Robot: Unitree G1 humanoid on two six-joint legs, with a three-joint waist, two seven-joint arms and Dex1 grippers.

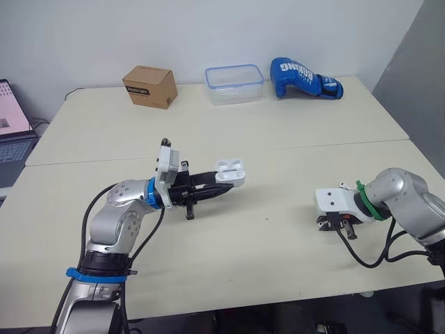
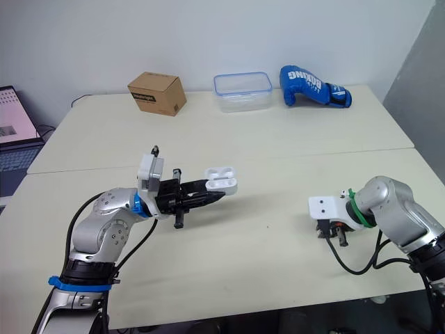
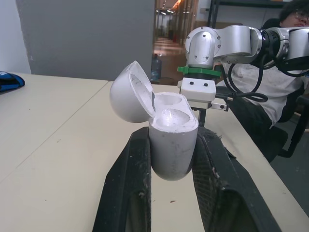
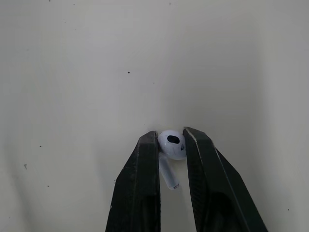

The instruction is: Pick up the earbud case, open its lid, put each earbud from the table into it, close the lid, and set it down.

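Earbud case (image 3: 171, 145): it sits between the two black fingers of the left gripper (image 1: 224, 188), held up off the table (image 1: 292, 132), a bit to 9 o'clock of the table's middle.
Lid (image 3: 128, 92): flipped open, with two empty cups showing inside.
Left jaws: squeezed on the bottom half of the case, one finger on each side.
Earbud (image 4: 172, 145): its round head is pinched between the finger tips of the right gripper (image 1: 337, 225), at 4 o'clock on the table. I cannot tell if it touches the table.
Right jaws: closed on the earbud, pointing down.
Count: one case, one earbud, two grippers.
Far edge: one cardboard box (image 1: 149, 86) at 11 o'clock, one clear tub (image 1: 234, 84) at 12 o'clock, one blue boxing glove (image 1: 304, 78) at 1 o'clock.
Side: one laptop (image 1: 12, 132) at 9 o'clock, off the table.
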